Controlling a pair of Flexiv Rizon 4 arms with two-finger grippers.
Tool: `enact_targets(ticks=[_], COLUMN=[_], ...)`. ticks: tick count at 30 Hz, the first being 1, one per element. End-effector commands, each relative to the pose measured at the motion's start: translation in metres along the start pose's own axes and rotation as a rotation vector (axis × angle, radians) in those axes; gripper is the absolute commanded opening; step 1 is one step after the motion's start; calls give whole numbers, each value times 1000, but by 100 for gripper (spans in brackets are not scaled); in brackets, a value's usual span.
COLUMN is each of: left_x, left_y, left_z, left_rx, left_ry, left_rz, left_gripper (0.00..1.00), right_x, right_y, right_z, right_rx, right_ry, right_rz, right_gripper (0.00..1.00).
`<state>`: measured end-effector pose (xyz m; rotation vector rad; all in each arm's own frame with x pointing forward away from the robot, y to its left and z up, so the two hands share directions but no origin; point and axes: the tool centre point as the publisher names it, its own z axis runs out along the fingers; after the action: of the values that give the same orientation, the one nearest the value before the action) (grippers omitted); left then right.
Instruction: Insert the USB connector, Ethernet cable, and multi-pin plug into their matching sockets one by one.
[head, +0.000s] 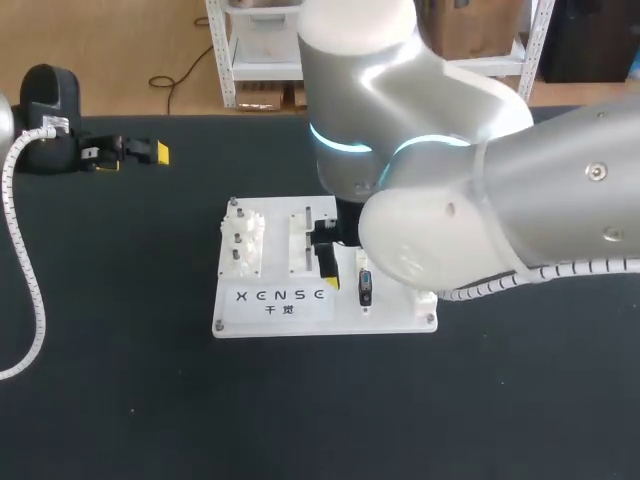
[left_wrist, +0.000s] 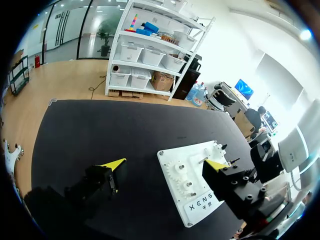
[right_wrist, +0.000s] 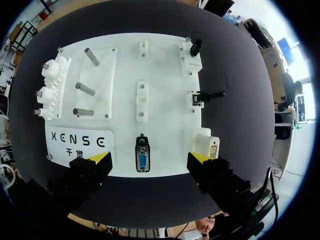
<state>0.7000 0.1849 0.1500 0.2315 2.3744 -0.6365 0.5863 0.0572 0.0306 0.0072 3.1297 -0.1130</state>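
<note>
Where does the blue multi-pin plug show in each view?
Head view: multi-pin plug on the white board's near edge, right of the printed label.
Left wrist view: not in it; that part of the board is hidden.
Right wrist view: multi-pin plug between the right gripper's open jaws, on the board.
Shared landmark: white gears at the board's other end.

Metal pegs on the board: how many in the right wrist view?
6: far peg, middle peg, near peg, on the clear plate beside the gears, and three more through the gears. None seems hidden.
</note>
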Motion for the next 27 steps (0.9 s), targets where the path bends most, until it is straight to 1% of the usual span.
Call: enact_targets(ticks=[1,10,12,16,27], left_x=[0,0,0,0,0], left_y=[0,0,0,0,0], left_z=[0,0,0,0,0], left_rx=[0,0,0,0,0], left_ry=[0,0,0,0,0], left_rz=[0,0,0,0,0], left_gripper=[100,100,100,100,100], right_x=[-4,-1,-3,-4,-5], right_y=[5,9,9,8,10], right_z=[7,13,14,15,17], right_rx=[0,-7,-6,-7,-11], right_ry=[18,27,29,31,43], right_rz=[0,-4,-1,3,10], right_gripper=[100,99,84,48,36])
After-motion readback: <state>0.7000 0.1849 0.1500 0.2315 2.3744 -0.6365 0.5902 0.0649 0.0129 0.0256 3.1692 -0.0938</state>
